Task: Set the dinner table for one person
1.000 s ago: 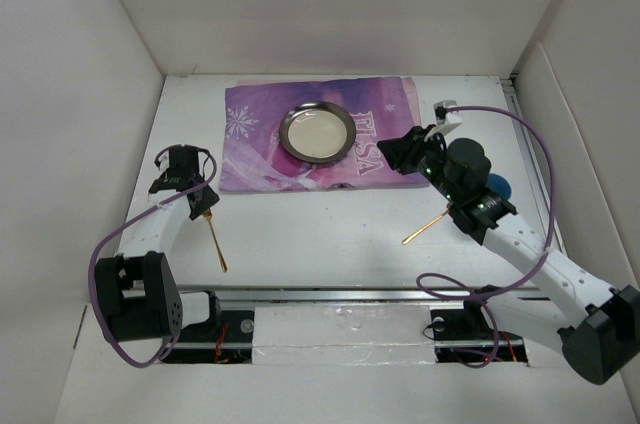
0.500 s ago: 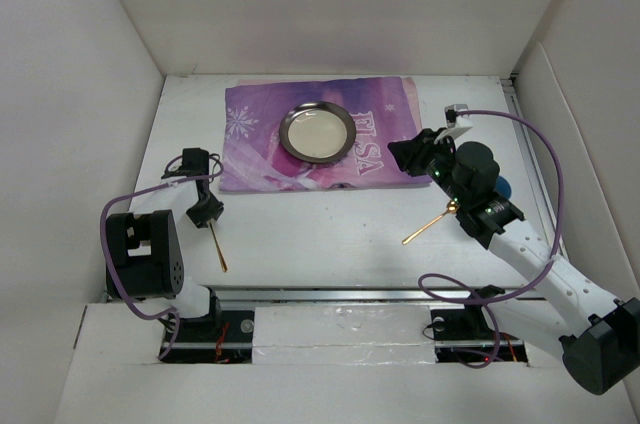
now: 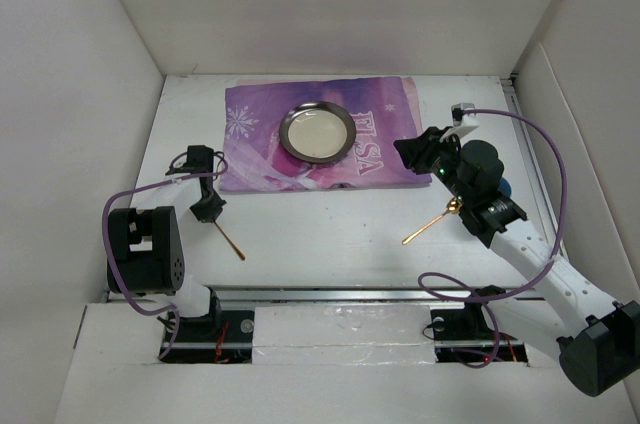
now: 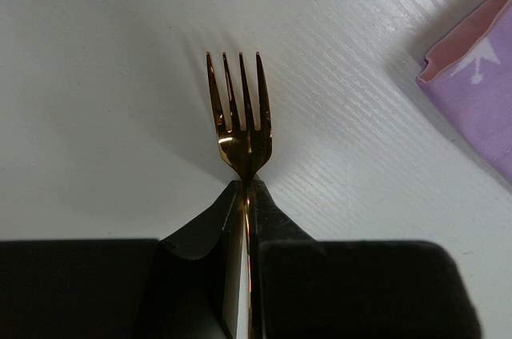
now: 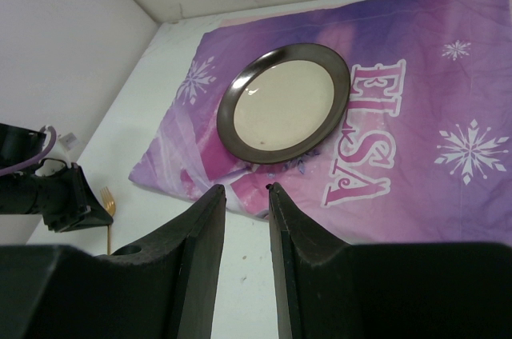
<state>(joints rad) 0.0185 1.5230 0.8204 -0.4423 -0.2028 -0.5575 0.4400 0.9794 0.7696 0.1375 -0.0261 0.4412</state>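
The white dinner table (image 3: 330, 234) carries a purple printed mat (image 3: 390, 154) with a round metal plate (image 3: 317, 133) on it. My left gripper (image 3: 207, 206) is shut on a gold fork (image 3: 232, 244) left of the mat's near corner, with the handle pointing near-right. In the left wrist view the tines (image 4: 238, 107) stick out past the closed gripper (image 4: 246, 187) over the bare table. My right gripper (image 3: 420, 149) hovers over the mat's right part, open and empty (image 5: 246, 189). A second gold utensil (image 3: 428, 225) lies on the table beside the right arm, its head showing.
White walls close in the table on the left, back and right. A blue object (image 3: 503, 187) shows behind the right arm. The mat's corner (image 4: 480, 99) lies just right of the fork. A metal rail (image 3: 330, 292) runs along the near edge.
The left arm has moved down. The fork in its gripper has turned, its handle swinging from straight toward me to near-right. The right gripper has shifted slightly right.
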